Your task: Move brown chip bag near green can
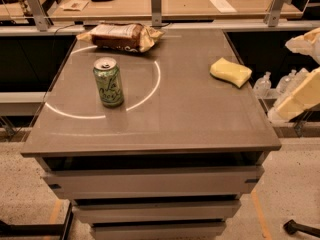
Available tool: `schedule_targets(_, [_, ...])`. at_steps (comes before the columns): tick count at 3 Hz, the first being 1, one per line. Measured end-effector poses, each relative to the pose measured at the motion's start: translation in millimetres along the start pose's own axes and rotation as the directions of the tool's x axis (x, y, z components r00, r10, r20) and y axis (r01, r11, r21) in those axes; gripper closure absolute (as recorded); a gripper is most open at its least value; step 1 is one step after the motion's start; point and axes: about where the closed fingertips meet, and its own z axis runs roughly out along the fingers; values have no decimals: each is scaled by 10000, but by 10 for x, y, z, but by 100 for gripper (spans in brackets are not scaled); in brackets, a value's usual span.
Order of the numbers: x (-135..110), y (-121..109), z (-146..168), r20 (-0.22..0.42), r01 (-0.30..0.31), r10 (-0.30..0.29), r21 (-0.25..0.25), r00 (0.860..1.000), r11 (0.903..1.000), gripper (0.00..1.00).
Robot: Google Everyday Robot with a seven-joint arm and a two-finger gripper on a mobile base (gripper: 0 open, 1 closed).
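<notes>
Gripper (302, 71) hung at right edge, fully open; bag (120, 36) lay upper left, untouched, apart from can (108, 82).

Lab-like office: wooden desks (185, 4), drawer cabinet (150, 182); tool (300, 98) right edge.
</notes>
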Motion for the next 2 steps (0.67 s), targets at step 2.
schedule_targets(2, [-545, -482, 329, 3653, -687, 481, 435, 9296, 9967, 0])
